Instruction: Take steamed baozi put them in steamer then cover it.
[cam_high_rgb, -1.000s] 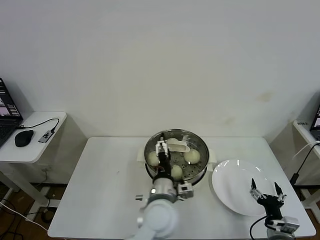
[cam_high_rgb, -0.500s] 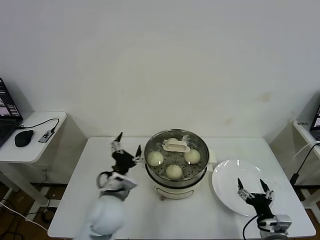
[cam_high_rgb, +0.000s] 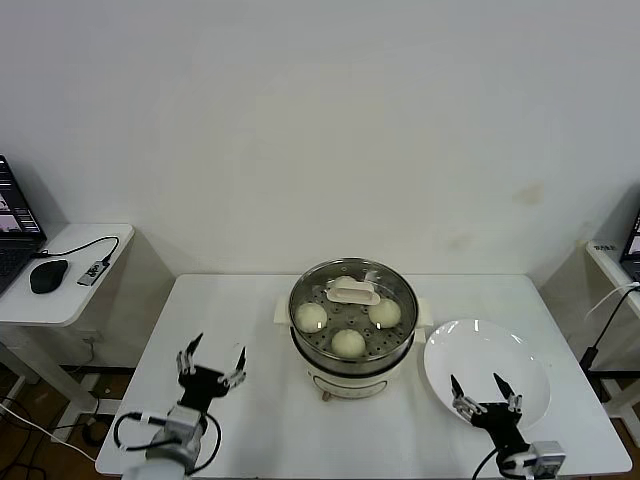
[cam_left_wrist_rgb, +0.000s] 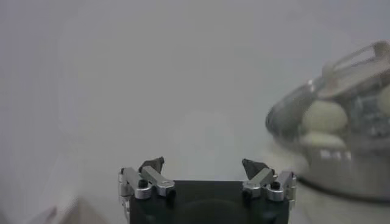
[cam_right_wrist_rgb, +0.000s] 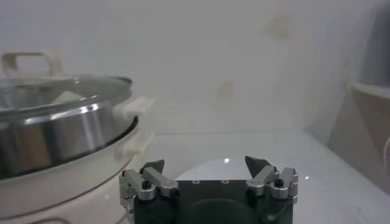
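Observation:
The steamer stands mid-table, a shiny steel pot on a cream base. The glass cover lies on it, its cream handle on top. Four steamed baozi show through the glass on the perforated tray. My left gripper hangs open and empty over the table at the front left, apart from the pot. My right gripper is open and empty above the white plate's front edge. The left wrist view has the gripper open, with the steamer and a baozi off to one side. The right wrist view shows open jaws beside the steamer.
An empty white plate lies right of the steamer. A side table with a mouse and a laptop stands at the far left. Another small table edge shows at the far right. A white wall closes the back.
My left arm has pulled away from the steamer, swinging left and back toward the table's front left. My right gripper has slid leftward over the plate. Both stayed open.

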